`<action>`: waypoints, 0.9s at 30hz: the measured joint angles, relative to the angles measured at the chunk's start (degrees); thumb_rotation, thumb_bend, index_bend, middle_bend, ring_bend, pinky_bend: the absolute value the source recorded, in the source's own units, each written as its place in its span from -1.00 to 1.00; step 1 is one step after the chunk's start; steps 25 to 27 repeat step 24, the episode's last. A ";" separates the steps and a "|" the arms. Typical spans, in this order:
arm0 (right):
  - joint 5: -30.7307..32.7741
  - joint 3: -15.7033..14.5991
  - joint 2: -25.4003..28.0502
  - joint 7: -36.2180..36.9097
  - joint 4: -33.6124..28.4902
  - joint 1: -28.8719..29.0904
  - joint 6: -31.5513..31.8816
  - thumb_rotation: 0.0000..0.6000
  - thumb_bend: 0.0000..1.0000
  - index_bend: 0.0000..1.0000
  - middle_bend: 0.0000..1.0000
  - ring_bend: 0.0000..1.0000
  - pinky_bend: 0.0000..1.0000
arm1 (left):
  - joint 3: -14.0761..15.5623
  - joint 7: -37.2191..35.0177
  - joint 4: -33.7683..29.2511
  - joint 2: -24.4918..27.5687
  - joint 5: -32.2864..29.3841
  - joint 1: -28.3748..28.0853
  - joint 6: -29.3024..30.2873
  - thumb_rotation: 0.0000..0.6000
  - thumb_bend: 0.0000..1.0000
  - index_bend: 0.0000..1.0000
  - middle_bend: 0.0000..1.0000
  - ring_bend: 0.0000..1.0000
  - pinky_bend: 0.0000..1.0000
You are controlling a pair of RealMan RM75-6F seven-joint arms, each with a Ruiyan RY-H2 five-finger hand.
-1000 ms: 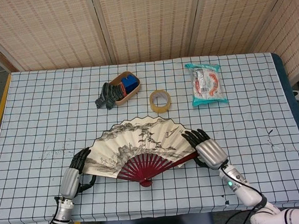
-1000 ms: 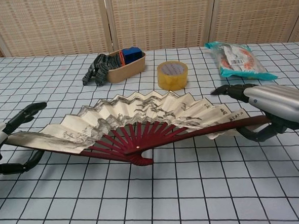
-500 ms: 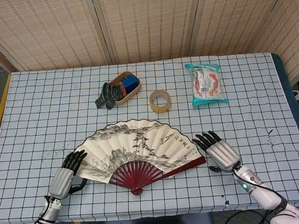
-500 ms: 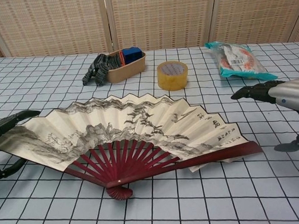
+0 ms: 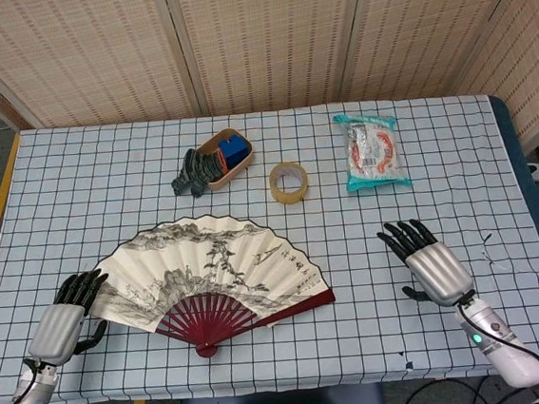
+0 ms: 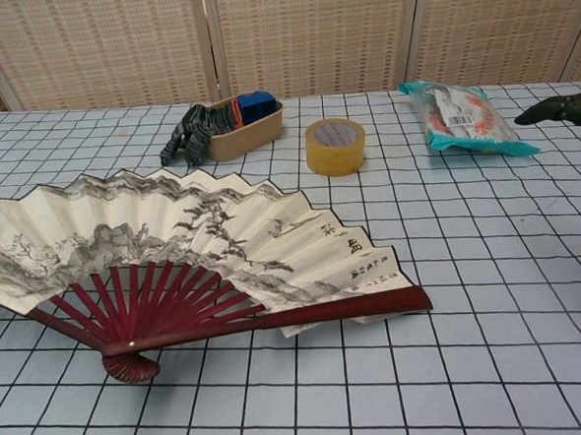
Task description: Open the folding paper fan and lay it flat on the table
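Note:
The paper fan (image 5: pixel 210 275) is spread wide and lies on the checked tablecloth (image 5: pixel 369 240), its red ribs meeting at a pivot (image 5: pixel 204 347) near the front edge. In the chest view the fan (image 6: pixel 164 250) fills the left half and runs off the left side. My left hand (image 5: pixel 63 322) is at the fan's left edge, open above the table and holding nothing. My right hand (image 5: pixel 433 267) hovers well to the right of the fan, fingers spread and holding nothing. Only its dark fingertips (image 6: pixel 560 109) show in the chest view.
A roll of yellow tape (image 5: pixel 289 182) stands behind the fan. A brown box (image 5: pixel 224 158) with a blue item and a dark striped glove sit at the back left. A teal snack packet (image 5: pixel 371 150) lies at the back right. Woven screens close off the back.
The fan dropped flat onto the table and slid left with my left hand. My right hand let go of the right end and drew away to the right.

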 measured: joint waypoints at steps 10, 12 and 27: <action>-4.32 -1.33 3.30 4.67 0.06 -3.32 3.50 1.00 -0.78 -1.00 -1.00 -1.00 -1.00 | -0.80 29.51 -8.85 3.77 -24.19 -0.04 -8.16 1.00 -0.15 -1.00 -1.00 -1.00 -0.86; -4.73 -1.36 3.38 4.65 0.29 -4.24 5.02 1.00 -0.78 -1.00 -1.00 -1.00 -1.00 | -0.98 29.58 -8.69 3.46 -24.92 0.48 -6.67 1.00 -0.15 -1.00 -1.00 -1.00 -0.87; -5.70 -1.83 -3.48 5.97 8.98 -14.71 18.52 1.00 -0.78 -1.00 -1.00 -1.00 -1.00 | -1.58 6.86 2.39 -1.91 10.59 4.65 14.23 1.00 -0.14 -1.00 -1.00 -1.00 -0.89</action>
